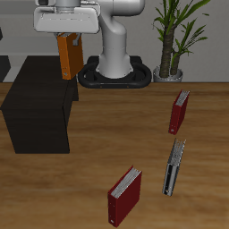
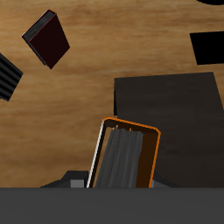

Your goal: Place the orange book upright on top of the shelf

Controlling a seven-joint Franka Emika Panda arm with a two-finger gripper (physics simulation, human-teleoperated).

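Hanging in the air above the shelf (image 1: 38, 112), the orange book (image 1: 68, 55) stood upright in the grip of the end effector (image 1: 68, 34), whose two fingers were closed against its upper part. The book's lower end was clear of the shelf's flat top, not touching it, and sat over the shelf's back portion, on the side toward the robot's base (image 1: 114, 72). From the wrist camera the orange book (image 2: 124, 157) was seen end-on, its pale pages framed by the orange cover, with the black shelf (image 2: 184, 114) below it.

Four books could be counted in all. One was the orange one in the air. Two were dark red: one (image 1: 124, 196) stood near the worktop's front edge, and the other (image 1: 180, 111) stood farther back, toward the potted plant (image 1: 175, 36). The fourth, a black-and-grey book (image 1: 173, 169), stood between the two red ones, in front of the farther of them. All three rested on the wooden worktop (image 1: 89, 183), well apart from the shelf. There was one shelf, one plant and one arm.
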